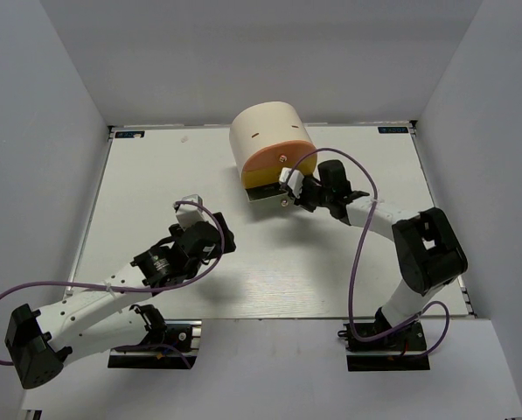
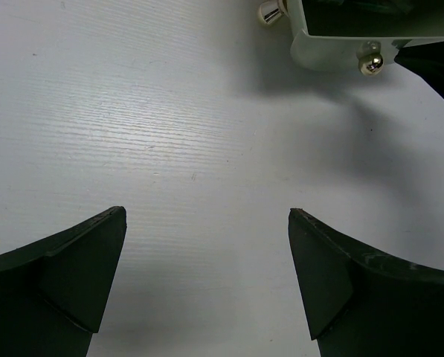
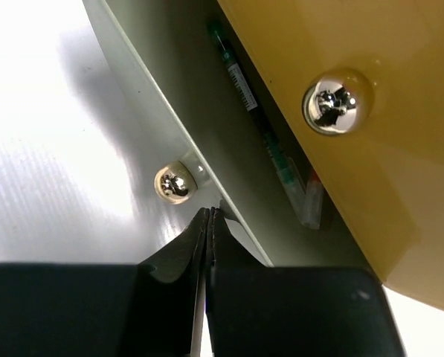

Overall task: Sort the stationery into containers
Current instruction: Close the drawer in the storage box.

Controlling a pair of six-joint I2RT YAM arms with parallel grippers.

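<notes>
The cream arch-topped cabinet (image 1: 267, 131) stands at the back centre, with its orange (image 1: 276, 160) and yellow (image 1: 262, 181) drawers closed. The grey-green bottom drawer (image 1: 262, 198) is pulled partly out. In the right wrist view this drawer (image 3: 155, 97) holds a thin dark pen (image 3: 248, 97) and a clear cap with red inside (image 3: 311, 199). My right gripper (image 1: 295, 194) (image 3: 209, 214) is shut, its tips against the drawer front's rim beside its knob (image 3: 172, 183). My left gripper (image 1: 212, 234) (image 2: 207, 216) is open and empty over bare table. No other stationery shows.
The yellow drawer's front and knob (image 3: 336, 101) sit just above the open drawer. In the left wrist view the grey-green drawer (image 2: 333, 56) with its knob (image 2: 370, 65) is at the top right. White walls enclose the table (image 1: 156, 175) on three sides.
</notes>
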